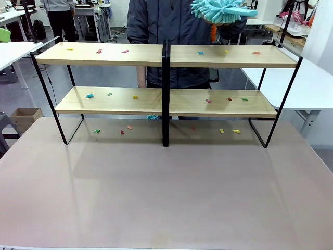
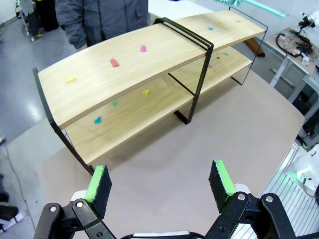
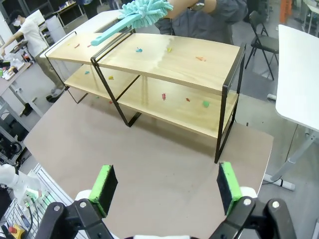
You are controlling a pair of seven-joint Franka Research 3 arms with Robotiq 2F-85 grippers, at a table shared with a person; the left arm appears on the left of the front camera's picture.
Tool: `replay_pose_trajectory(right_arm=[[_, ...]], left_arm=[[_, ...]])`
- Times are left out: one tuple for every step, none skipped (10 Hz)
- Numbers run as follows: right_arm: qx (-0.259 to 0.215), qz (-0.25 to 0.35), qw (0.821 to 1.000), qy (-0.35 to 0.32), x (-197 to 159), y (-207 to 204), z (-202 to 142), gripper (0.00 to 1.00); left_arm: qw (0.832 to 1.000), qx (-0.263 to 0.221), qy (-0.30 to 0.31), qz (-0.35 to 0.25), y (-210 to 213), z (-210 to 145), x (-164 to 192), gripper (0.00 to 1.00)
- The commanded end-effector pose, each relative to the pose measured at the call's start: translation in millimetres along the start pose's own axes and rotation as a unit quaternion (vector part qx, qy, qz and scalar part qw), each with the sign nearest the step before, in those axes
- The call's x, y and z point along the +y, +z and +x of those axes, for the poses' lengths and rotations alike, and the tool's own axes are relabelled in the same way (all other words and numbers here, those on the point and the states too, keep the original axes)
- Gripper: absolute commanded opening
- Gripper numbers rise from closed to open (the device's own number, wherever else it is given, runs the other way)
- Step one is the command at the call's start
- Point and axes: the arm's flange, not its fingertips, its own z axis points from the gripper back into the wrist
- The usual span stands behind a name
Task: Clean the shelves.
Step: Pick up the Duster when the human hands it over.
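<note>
Left gripper [image 2: 160, 184]: jaws spread wide, green pads [image 2: 98, 183] well apart, nothing between them; it hangs above the tabletop [image 2: 199, 144] on the robot's side of the rack.
Right gripper [image 3: 167, 188]: jaws at full spread, green pads [image 3: 105, 188] empty; it hangs above the bare tabletop [image 3: 164, 149], apart from the rack.
Tabletop [image 1: 166, 187]: broad, beige-brown, bare across the near half.
Shelves [image 1: 104, 54]: standing upright on the far half of the tabletop, running across its width between the robot and the person; 2 tiers, 4 light wooden boards, thin black frame. The left wrist view [image 2: 129, 74] shows them from their left end, the right wrist view [image 3: 189, 64] from their right end.
Central upright [image 1: 165, 94]: black, dividing the rack into left and right halves.
Coloured scraps [image 1: 89, 96]: 3 small bits on each board; more lie on the tabletop under the lower tier.
Person [image 1: 156, 21]: standing at the far side, directly behind the rack, in a dark jacket.
Duster [image 1: 221, 10]: fluffy teal head, raised above the upper right board and clear of it; the right wrist view [image 3: 144, 10] shows its flat teal handle reaching over the upper tier. The grip on it is not visible.
White tables [image 1: 312, 83]: beside the rack at both ends, apart from it.
</note>
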Motion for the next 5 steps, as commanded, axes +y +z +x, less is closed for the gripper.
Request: replay_pose_trajectory(right_arm=[[0.000,0.000,1.000,0.000,0,0,0,1.00],[0.026,0.043,0.997,-0.063,8,-38,37,1.00],[0.042,0.117,0.977,-0.172,14,-84,71,1.00],[0.046,0.181,0.935,-0.300,24,-135,102,1.00],[0.076,0.240,0.896,-0.365,42,-174,117,1.00]], left_arm=[[1.000,0.003,-0.001,0.000,1,0,-2,1.00],[1.000,0.003,-0.001,0.000,1,0,-2,1.00],[1.000,0.003,-0.001,0.000,1,0,-2,1.00],[1.000,0.003,-0.001,0.000,1,0,-2,1.00],[1.000,0.003,-0.001,0.000,1,0,-2,1.00]])
